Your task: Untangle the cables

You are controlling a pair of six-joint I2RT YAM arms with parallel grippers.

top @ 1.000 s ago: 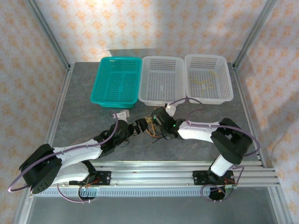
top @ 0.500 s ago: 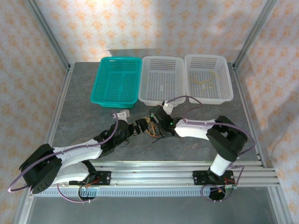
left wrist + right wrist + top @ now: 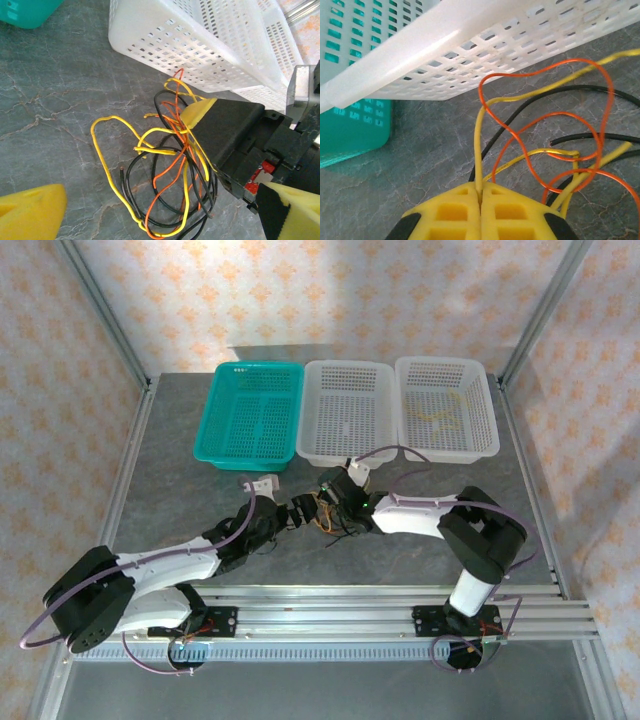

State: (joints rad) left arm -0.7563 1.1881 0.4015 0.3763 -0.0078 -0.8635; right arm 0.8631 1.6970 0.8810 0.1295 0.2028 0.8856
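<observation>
Three cables [image 3: 150, 150] are lying tangled on the bench [image 3: 60, 100]; your right hand [image 3: 480, 192] is pinching the yellow cable [image 3: 479, 140], seemingly alone, and your left hand [image 3: 298, 510] is gaping wide, empty.

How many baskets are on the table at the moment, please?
3, side by side along the far edge of the table: the teal basket on the left, the middle white basket, and the right white basket.

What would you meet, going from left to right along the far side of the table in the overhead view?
green basket → first white basket → second white basket
</observation>
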